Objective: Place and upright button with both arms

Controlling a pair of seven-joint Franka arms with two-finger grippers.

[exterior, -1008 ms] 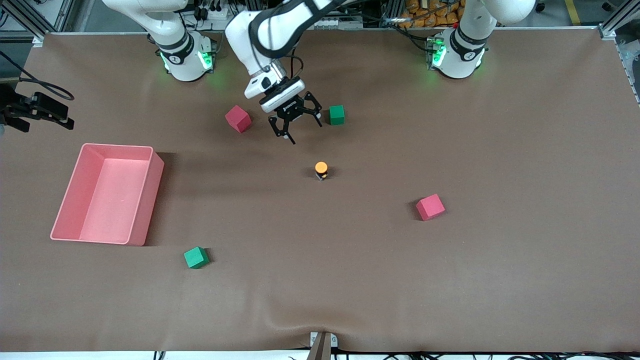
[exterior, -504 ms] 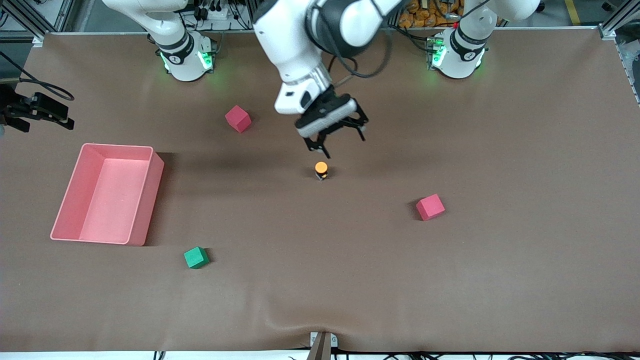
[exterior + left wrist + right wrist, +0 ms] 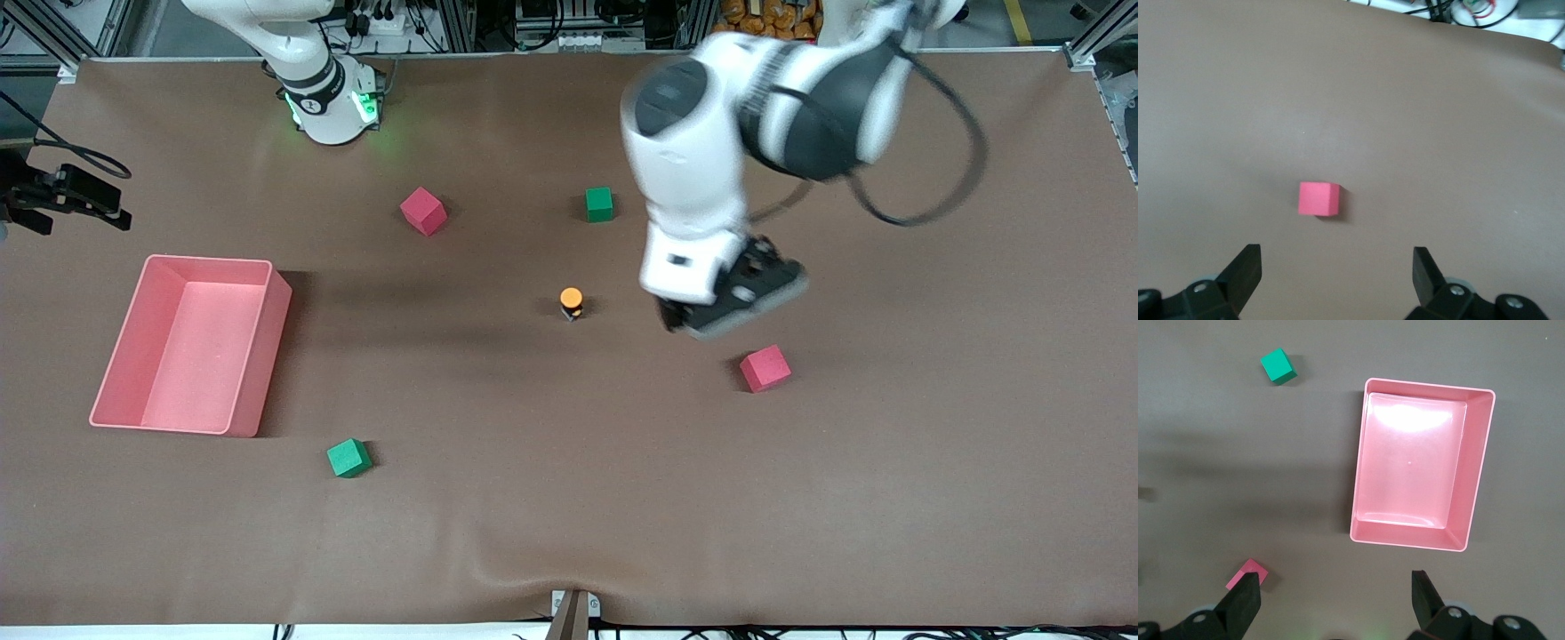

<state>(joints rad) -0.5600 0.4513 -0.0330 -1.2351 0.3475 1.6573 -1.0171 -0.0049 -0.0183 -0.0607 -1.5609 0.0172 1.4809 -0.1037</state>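
Swinging off the upright orange-capped button (image 3: 571,301) mid-table, left gripper (image 3: 1337,277) now hangs jaws apart and empty over a red cube (image 3: 1318,199) toward its own end; right gripper (image 3: 1337,600) waits spread above the pink bin (image 3: 1478,463), with nothing placed yet

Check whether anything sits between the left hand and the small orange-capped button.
Nothing visible does. The left hand hovers open over bare brown table beside the small orange-capped button; the red foam cube lies toward the left arm's end.
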